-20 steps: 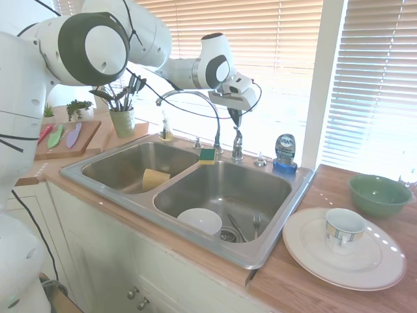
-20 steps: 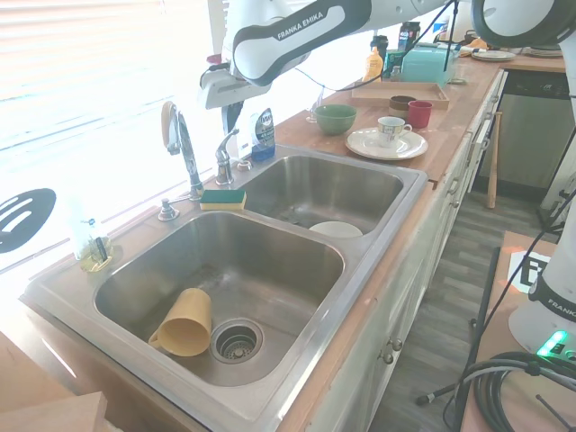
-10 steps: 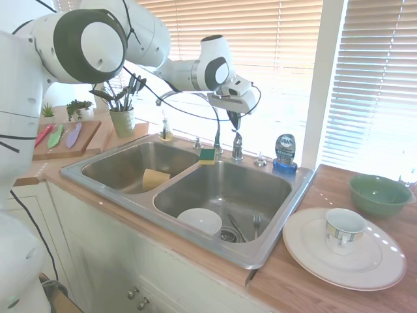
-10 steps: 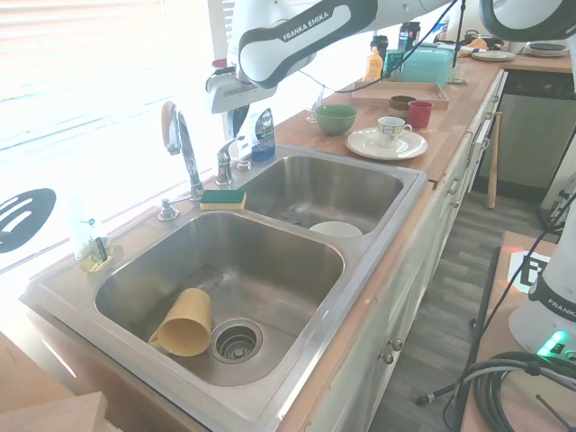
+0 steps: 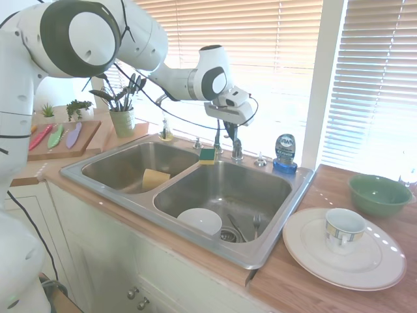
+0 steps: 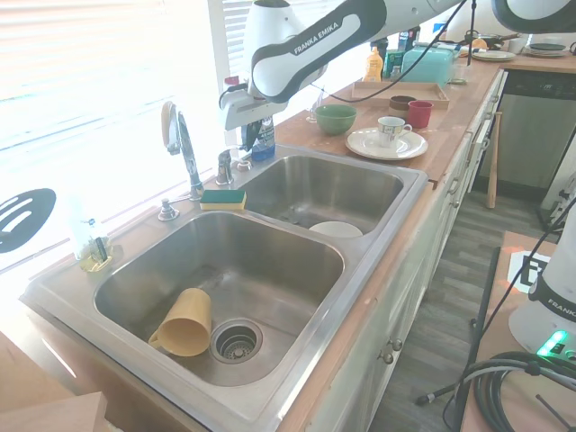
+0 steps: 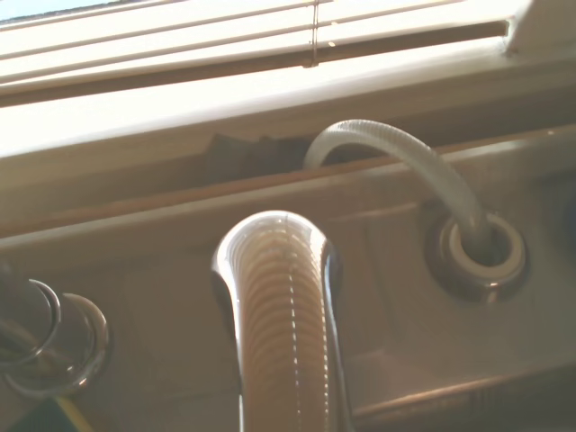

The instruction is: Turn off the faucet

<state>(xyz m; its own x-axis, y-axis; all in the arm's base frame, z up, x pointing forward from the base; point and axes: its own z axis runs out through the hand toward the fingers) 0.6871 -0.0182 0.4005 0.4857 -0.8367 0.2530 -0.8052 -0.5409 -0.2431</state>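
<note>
Gripper (image 5: 232, 130) of the white arm is hanging just above the upright lever of the faucet (image 5: 237, 149), at the back rim of the sink (image 5: 273, 244) behind the right basin; whether its fingers are parted or closed cannot be told (they are showing only as a dark sliver). Green-and-yellow sponge (image 5: 208, 155) is lying on the rim beside the spout base. Blue soap bottle (image 5: 285, 153) is standing at the sink's back right corner. Yellow cup (image 6: 184, 322) is lying on its side in the left basin; white bowl (image 5: 200, 220) is sitting in the right one.
</note>
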